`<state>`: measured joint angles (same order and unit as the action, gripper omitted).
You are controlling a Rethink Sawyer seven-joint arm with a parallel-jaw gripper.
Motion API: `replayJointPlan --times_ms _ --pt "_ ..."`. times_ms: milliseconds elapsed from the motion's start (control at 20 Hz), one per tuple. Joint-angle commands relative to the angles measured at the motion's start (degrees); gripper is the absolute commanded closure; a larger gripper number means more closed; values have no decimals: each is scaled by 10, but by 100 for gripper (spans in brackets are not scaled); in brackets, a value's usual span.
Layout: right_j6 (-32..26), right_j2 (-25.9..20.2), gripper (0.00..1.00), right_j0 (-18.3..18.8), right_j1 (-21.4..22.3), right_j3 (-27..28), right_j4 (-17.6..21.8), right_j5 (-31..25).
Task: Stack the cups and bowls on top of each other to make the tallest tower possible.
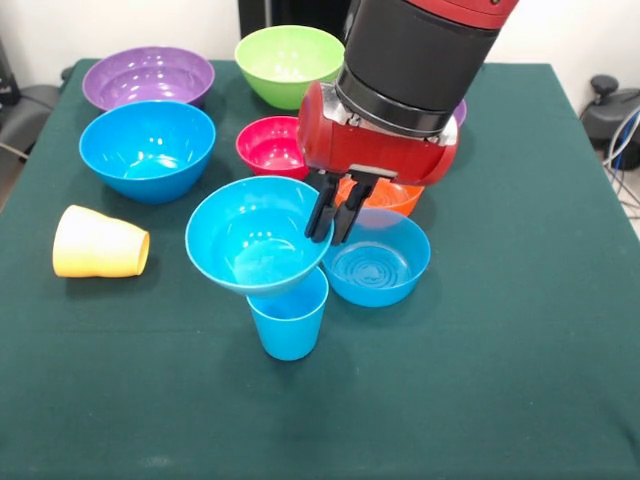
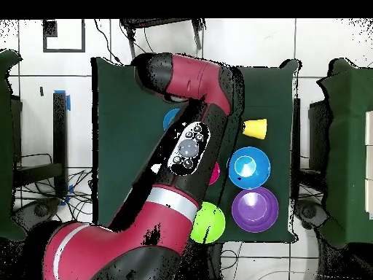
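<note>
Tower [image 1: 270,270]: tilted bowl held above cup

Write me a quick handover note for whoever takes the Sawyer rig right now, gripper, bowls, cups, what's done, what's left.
Gripper: fingers close together at the rim of the blue bowl, which is held above the upright blue cup.
Done: no bowl is stacked on the cup yet.
Left: yellow cup lies on its side; large blue bowl, smaller blue bowl, purple bowl, green bowl, pink-red bowl and orange bowl unstacked.

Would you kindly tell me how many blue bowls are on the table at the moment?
3: one large blue bowl near the purple bowl, one blue bowl held above the blue cup, one blue bowl beside it. The arm may hide others.
</note>
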<state>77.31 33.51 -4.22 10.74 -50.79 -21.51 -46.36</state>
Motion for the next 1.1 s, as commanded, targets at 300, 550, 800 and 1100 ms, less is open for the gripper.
replayJointPlan --times_ms 300,550,800,1100 --pt "34 -82 100 2 -17 -14 42 55" --pt "33 -93 100 2 -5 -45 45 91" --pt "36 -101 100 2 1 -66 46 114" --pt "57 -83 100 -6 -18 -42 45 106"
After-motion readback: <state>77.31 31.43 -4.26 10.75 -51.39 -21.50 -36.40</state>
